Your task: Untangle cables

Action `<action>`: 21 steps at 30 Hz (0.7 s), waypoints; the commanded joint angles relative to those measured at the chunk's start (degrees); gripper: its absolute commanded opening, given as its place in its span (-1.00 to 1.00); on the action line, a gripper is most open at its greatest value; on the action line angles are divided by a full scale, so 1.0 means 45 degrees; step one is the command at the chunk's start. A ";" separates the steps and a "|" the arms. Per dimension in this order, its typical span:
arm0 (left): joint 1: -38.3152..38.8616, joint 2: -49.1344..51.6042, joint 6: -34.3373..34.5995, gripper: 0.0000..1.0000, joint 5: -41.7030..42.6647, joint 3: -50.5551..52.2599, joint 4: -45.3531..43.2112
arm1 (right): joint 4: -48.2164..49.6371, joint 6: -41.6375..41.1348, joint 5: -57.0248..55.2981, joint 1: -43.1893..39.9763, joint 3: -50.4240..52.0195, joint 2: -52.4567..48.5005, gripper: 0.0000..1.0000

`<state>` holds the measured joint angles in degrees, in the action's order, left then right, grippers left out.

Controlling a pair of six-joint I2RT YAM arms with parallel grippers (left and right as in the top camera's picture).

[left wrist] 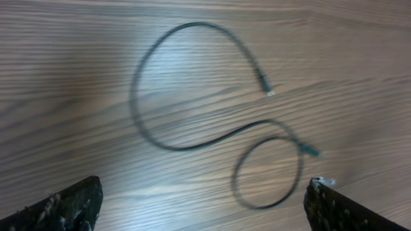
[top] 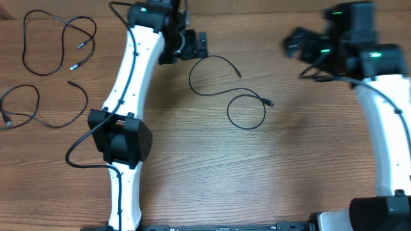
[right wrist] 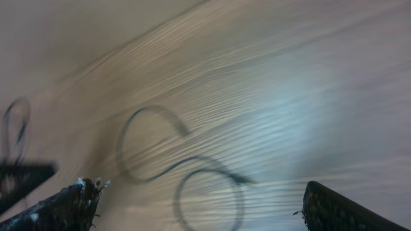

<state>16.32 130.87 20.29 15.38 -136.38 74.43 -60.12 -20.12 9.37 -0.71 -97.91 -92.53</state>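
**Black cables spread out over a wooden table, both grippers empty**

Black cords, three of them, and as far as I can see none is touching another. The middle cable (top: 218, 94) lies in a loose S near the table's (top: 308, 160) centre: a big open arc, then a small closed loop, with a plug tip at each end. The upper-left cable (top: 24, 51) sits in the far-left corner in a couple of lazy loops. The left-edge cable (top: 86, 102) lies just below it, partly running off the picture.

The left gripper (top: 199, 45) hangs above the table just beside the top of the middle cable's arc. In its wrist view (left wrist: 204, 186) the jaws are wide apart with nothing between them, and the cable (left wrist: 192, 147) lies flat on the wood below.

The right gripper (top: 292, 45) is off to the right, well apart from the cable and blurry from overhead. Its own camera (right wrist: 200, 187) is smeared too, but the jaws are spread wide and empty, with the S-shaped cable (right wrist: 121, 151) down on the table.
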 commanded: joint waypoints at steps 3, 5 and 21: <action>0.1413 -0.0189 0.4765 1.00 -0.1127 0.0685 -0.0831 | -0.0636 -0.0253 -0.0092 -0.1904 -0.0175 0.0024 1.00; 0.1836 -0.0189 0.6489 0.99 -0.2035 0.0991 -0.0976 | -0.1015 -0.0253 0.0010 -0.2293 -0.0175 0.0024 1.00; 0.3536 -0.0189 1.3984 0.89 -0.3133 0.4095 -0.3638 | -0.1141 -0.0248 0.0019 -0.2492 -0.0175 0.0024 1.00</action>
<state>32.05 130.87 72.77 3.86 -120.11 59.02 -65.58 -20.99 9.21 -11.97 -97.91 -92.53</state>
